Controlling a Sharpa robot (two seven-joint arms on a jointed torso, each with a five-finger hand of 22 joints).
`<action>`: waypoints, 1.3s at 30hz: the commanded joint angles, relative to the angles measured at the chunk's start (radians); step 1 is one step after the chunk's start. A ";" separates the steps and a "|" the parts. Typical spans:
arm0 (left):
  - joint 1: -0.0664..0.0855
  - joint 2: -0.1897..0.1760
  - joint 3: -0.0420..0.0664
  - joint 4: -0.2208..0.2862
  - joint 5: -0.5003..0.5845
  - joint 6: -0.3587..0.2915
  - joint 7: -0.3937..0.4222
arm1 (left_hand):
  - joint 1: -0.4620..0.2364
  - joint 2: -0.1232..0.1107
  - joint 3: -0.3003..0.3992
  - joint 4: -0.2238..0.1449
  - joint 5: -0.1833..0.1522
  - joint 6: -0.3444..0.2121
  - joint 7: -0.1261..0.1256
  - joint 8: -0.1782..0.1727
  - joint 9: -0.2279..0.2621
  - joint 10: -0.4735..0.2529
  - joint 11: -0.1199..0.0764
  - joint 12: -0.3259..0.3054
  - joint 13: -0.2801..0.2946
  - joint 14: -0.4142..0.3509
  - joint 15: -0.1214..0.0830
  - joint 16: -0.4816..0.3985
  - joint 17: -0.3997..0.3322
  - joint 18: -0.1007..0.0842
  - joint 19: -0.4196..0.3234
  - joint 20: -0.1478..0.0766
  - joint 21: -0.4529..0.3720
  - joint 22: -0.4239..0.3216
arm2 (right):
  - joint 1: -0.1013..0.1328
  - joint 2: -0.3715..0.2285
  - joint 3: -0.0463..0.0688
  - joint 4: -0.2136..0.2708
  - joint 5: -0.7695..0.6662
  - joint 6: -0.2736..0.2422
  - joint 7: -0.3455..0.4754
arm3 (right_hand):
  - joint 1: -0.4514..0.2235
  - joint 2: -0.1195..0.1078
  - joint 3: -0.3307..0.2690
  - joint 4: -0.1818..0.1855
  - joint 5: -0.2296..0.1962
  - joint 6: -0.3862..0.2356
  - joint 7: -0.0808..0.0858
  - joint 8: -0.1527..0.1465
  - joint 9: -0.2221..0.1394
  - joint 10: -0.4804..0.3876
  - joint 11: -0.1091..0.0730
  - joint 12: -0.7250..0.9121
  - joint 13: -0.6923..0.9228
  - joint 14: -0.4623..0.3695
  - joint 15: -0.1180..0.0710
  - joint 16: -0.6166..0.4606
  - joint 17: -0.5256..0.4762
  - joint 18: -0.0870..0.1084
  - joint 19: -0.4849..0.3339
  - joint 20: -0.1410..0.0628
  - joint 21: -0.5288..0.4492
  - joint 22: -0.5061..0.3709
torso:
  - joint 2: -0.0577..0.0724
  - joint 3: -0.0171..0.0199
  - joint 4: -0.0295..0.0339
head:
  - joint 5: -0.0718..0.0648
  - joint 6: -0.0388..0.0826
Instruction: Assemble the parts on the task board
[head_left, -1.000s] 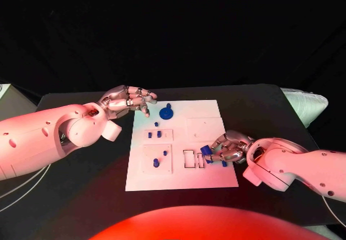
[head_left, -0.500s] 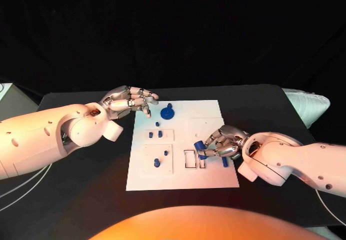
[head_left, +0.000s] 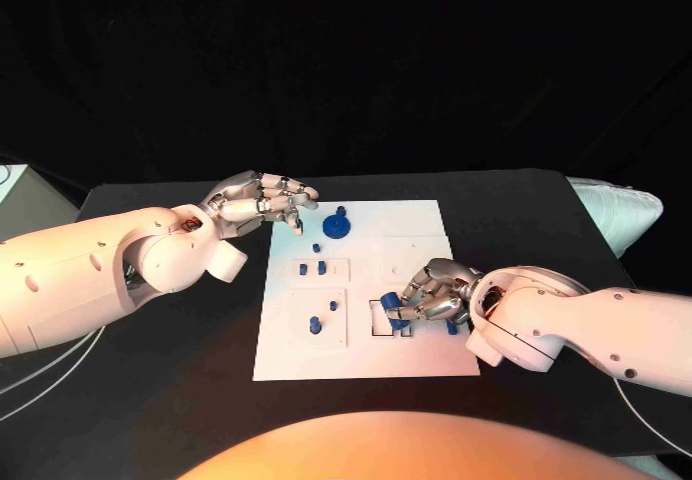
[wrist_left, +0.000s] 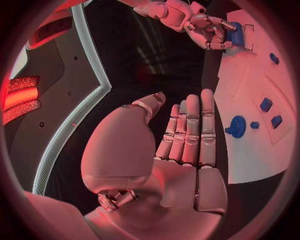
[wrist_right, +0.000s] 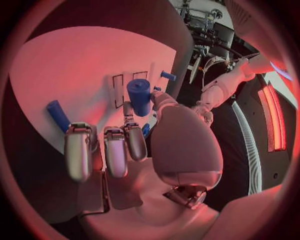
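On the black worktop the task board is used as landmark. The left hand is kept spread and empty beside its far corner. A blue part is held by the right hand over the drawn outlines near its front edge. Placement seems in hand; careful alignment is needed next.

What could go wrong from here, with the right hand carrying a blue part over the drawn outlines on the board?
1. The right hand holds a blue part just above the rectangular drawn outlines; a slight tilt could set it down outside the lines.
2. Another blue piece lies on the task board beside the fingers, which could knock it.
3. The left hand hovers at the board's far corner, apparently not pressing it, so a push might slide the board.
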 joint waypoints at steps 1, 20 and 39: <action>0.000 0.001 0.000 0.003 -0.007 0.015 0.011 | -0.007 0.005 -0.001 0.007 -0.003 0.001 0.003 0.000 0.001 -0.006 0.001 -0.004 0.001 -0.004 0.001 -0.005 -0.002 0.005 -0.005 0.005 -0.006 -0.001 | -0.001 0.005 0.000 -0.003 -0.041 0.016 -0.029 | -0.010 -0.002 0.008 0.000 -0.015 0.008 -0.003 0.005 0.001 0.000 -0.004 -0.004 0.094 0.086 -0.006 -0.002 0.186 -0.015 0.060 -0.005 0.003 0.194 | -0.001 -0.0003 -0.0018 | 0.002 0.000; 0.000 0.000 0.000 0.002 -0.001 0.021 0.009 | -0.007 0.005 -0.001 0.007 -0.003 0.001 0.003 0.000 0.001 -0.006 0.001 -0.004 0.001 -0.004 0.001 -0.005 -0.002 0.005 -0.005 0.005 -0.006 -0.001 | -0.005 0.031 0.000 -0.012 -0.058 0.010 -0.028 | -0.031 -0.004 0.011 0.000 -0.072 0.006 -0.005 0.013 0.003 0.005 -0.005 -0.002 0.099 0.086 -0.007 -0.001 0.187 -0.016 0.061 -0.007 0.003 0.196 | 0.000 -0.0001 -0.0014 | 0.006 0.000; 0.000 0.000 0.000 0.002 -0.001 0.022 0.007 | -0.007 0.005 -0.001 0.007 -0.003 0.001 0.003 0.000 0.001 -0.006 0.001 -0.004 0.001 -0.004 0.001 -0.005 -0.002 0.005 -0.005 0.005 -0.006 -0.001 | -0.013 0.041 0.000 -0.020 -0.077 -0.021 -0.029 | -0.060 0.001 -0.007 0.001 -0.149 0.000 -0.005 0.024 0.007 0.004 -0.005 -0.007 0.099 0.085 -0.007 -0.004 0.185 -0.014 0.059 -0.007 -0.005 0.193 | -0.001 0.0000 -0.0013 | 0.010 0.000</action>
